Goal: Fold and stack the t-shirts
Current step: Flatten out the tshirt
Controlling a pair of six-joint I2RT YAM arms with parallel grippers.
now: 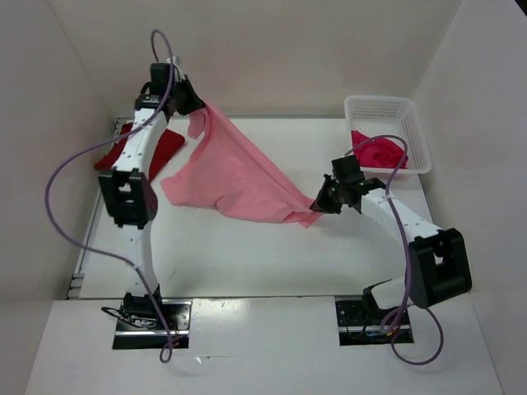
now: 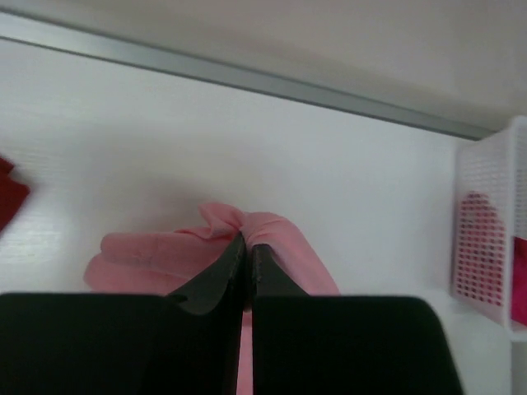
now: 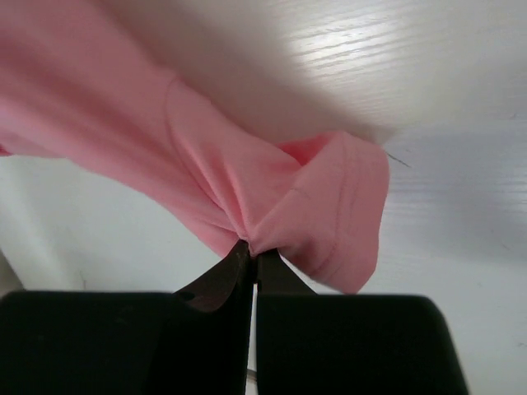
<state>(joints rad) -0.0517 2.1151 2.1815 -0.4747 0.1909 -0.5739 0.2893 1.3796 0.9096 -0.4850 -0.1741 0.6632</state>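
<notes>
Creased pink t-shirt (image 1: 239, 177) pinched by left gripper (image 1: 198, 105) and right gripper (image 1: 317, 203). One dark red t-shirt (image 1: 167, 148) upper left; one crimson t-shirt (image 1: 377, 153) in basket (image 1: 379, 100).

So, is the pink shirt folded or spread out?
Spread, not folded: the pink shirt hangs stretched between the left gripper and right gripper, each shut on an edge.

My light pink shirt (image 1: 239, 177) is plain. A plain dark red shirt (image 1: 165, 148) lies at the table's (image 1: 247, 255) far left corner. The crimson-magenta shirt (image 1: 377, 152) fills the white mesh basket (image 1: 387, 105) at the far right corner. The table is white, my fingers (image 3: 222, 284) black and my cables (image 1: 162, 35) purple.
</notes>
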